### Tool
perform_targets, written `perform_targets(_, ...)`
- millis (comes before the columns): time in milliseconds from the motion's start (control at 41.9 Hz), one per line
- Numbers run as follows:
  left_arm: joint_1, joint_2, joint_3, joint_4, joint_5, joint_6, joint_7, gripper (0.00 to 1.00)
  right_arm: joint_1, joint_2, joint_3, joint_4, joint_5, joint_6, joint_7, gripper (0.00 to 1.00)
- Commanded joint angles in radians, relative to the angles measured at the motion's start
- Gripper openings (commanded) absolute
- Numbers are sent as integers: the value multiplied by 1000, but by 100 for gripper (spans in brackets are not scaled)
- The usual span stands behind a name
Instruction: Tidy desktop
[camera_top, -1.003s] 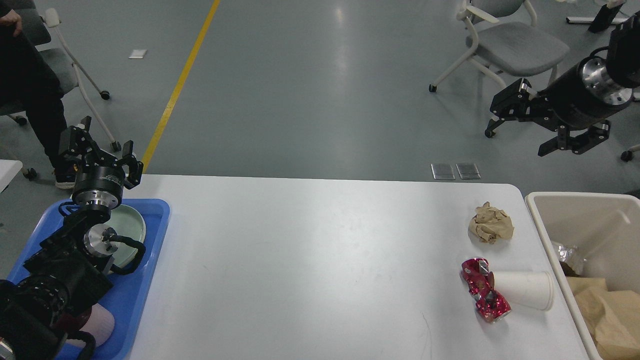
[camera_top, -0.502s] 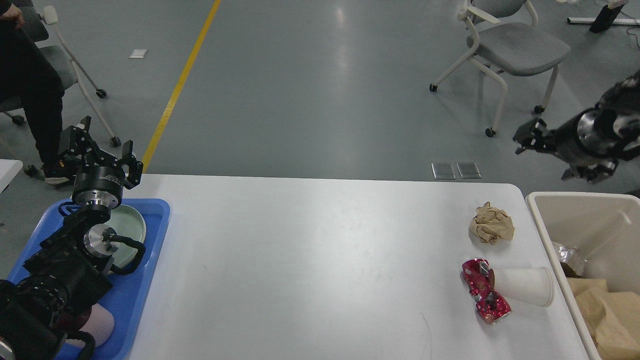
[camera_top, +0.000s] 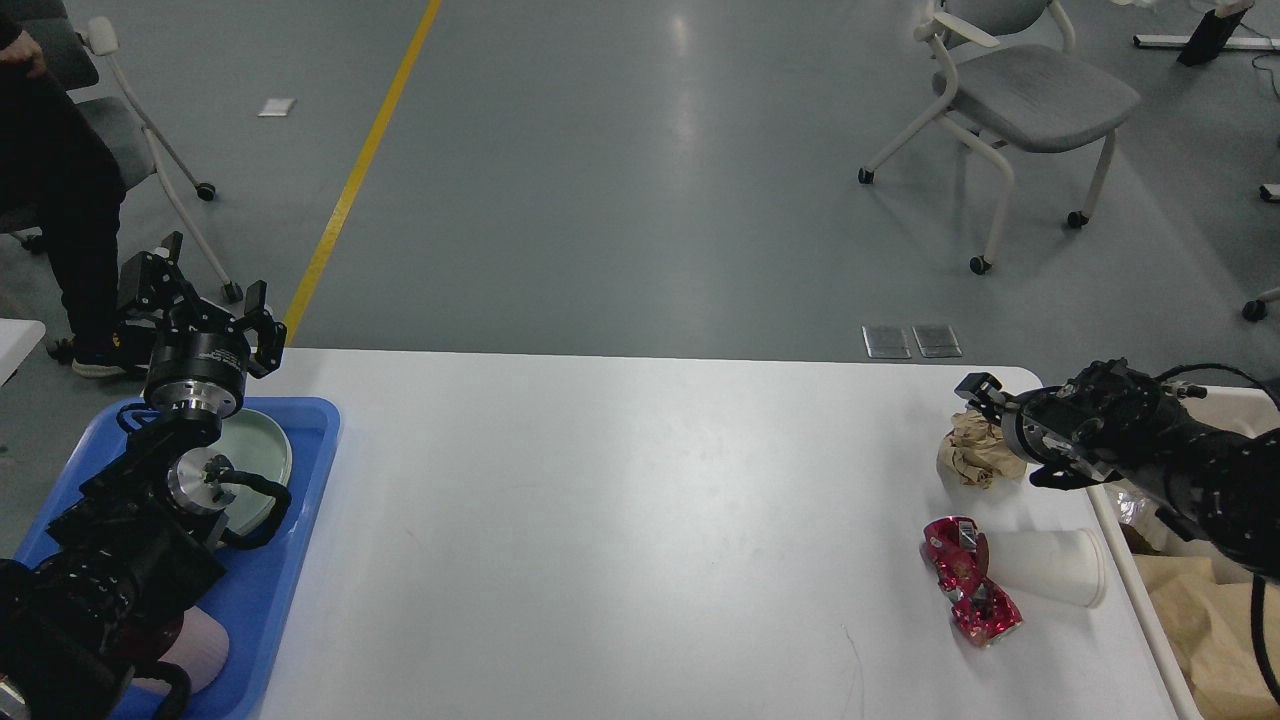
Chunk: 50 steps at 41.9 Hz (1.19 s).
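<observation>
At the far right of the desktop, the right gripper reaches in from the right edge and hangs just above the crumpled brown paper ball. It is seen dark and almost end-on, so I cannot tell if its fingers are apart or together, and I cannot tell if it touches the paper. The paper ball lies near the far right corner of the white desktop. Nearer to the robot, a crushed red can lies on its side, and a white paper cup, also on its side, lies just beside the can at its right and seems to touch it. Beside the right edge of the desktop stands a beige bin, with brown paper and something shiny inside; the right arm covers a part of it.

On the other side, the left gripper points level, away from me, above the blue tray, and its fingers stand clearly apart with nothing between them. The tray sits at the left end of the desktop and holds a pale green plate, partly hidden by the left arm. The desktop fills the lower middle of the view, and its wide middle part is bare. Beyond it is a grey floor with a yellow line and a grey chair.
</observation>
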Motion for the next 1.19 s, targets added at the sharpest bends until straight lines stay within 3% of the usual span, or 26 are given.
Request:
perform_targets(0, 0, 0, 0, 0, 0, 0, 0, 97, -38, 42, 1, -86, -2, 0, 2, 100)
perform_targets(334, 0, 0, 0, 0, 0, 0, 0, 97, -96, 83, -2, -117, -2, -44, 2, 100)
perform_targets(430, 0, 0, 0, 0, 0, 0, 0, 97, -103, 89, -2, -117, -3, -67, 2, 95)
perform_targets(597, 0, 0, 0, 0, 0, 0, 0, 97, -121, 95, -2, -117, -2, -113, 2, 73)
perform_targets(884, 0, 0, 0, 0, 0, 0, 0, 97, -135, 98, 27, -111, 3, -132, 0, 0)
perform_targets(1171, 0, 0, 0, 0, 0, 0, 0, 97, -113, 97, 44, -94, 3, -143, 0, 0)
